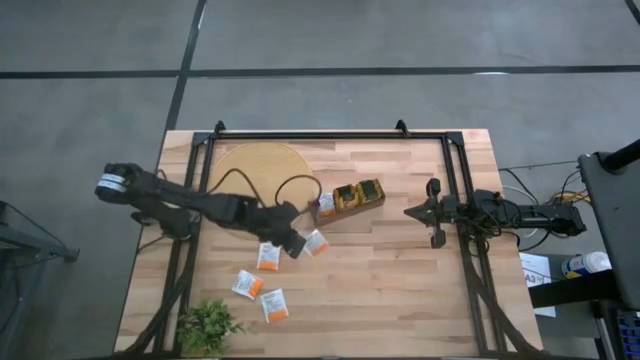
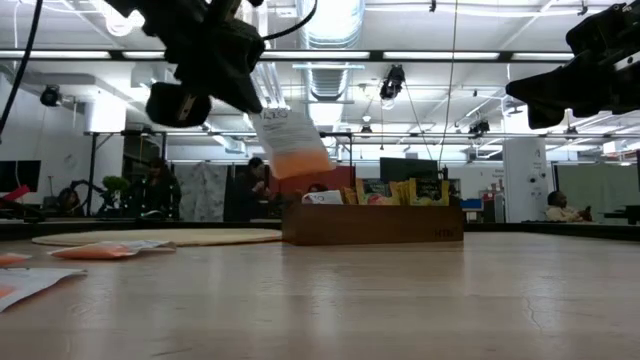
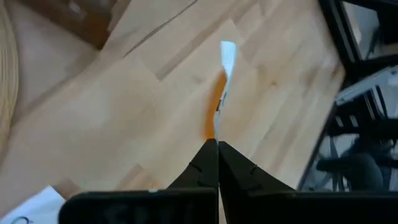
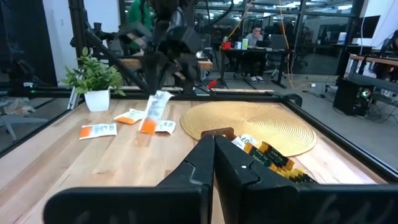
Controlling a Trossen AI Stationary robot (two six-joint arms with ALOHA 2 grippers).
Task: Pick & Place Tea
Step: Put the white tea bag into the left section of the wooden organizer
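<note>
Fingers (image 3: 211, 163) of the left gripper (image 1: 292, 243) clamped on one white-and-orange sachet (image 2: 290, 142), pinched by its edge and hanging in the air clear of the table (image 1: 400, 280), just left of the wooden tray (image 1: 352, 197) and slightly nearer the table front; three more sachets lie flat left of the tray toward the plant (image 1: 207, 324): one (image 1: 268, 256) close under the left arm, one (image 1: 247, 285) further out, one (image 1: 274, 304) nearest the plant; round woven mat (image 1: 262, 170) sits left of the tray, behind it; tray holds upright yellow/dark sachets (image 2: 405, 192) plus one white-orange one at its left end (image 1: 326, 205); right gripper (image 1: 432, 212) parked well right of the tray, fingers pressed together on nothing
</note>
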